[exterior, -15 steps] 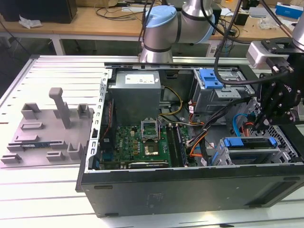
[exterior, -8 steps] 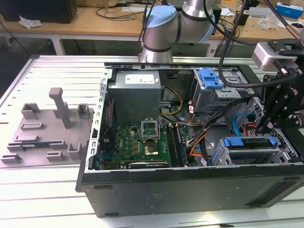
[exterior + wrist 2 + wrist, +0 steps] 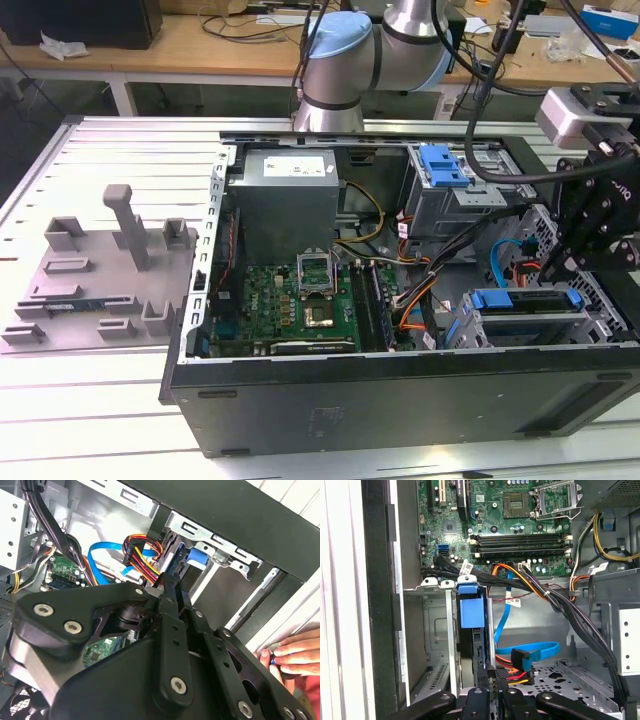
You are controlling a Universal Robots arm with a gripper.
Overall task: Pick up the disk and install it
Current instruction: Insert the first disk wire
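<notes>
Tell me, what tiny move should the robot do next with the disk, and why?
Probably a slow, straight push of the disk deeper into its grey cage. The gripper is at one end of the disk, its blue edge shows at the cage's rim, and cables lie right beside.

The table [image 3: 100, 420] is a pale metal surface with long grooves running across it (they look like the slots of aluminium profiles). It takes the lower and left part of the exterior view. Directly on it, in the centre and right of the frame, a black computer case [image 3: 400, 405] lies on its side, open side up. At the left of the frame rests a flat grey plastic fixture [image 3: 110, 275] with upright posts and small blocks, just beside the case; whether they touch I cannot tell.
</notes>
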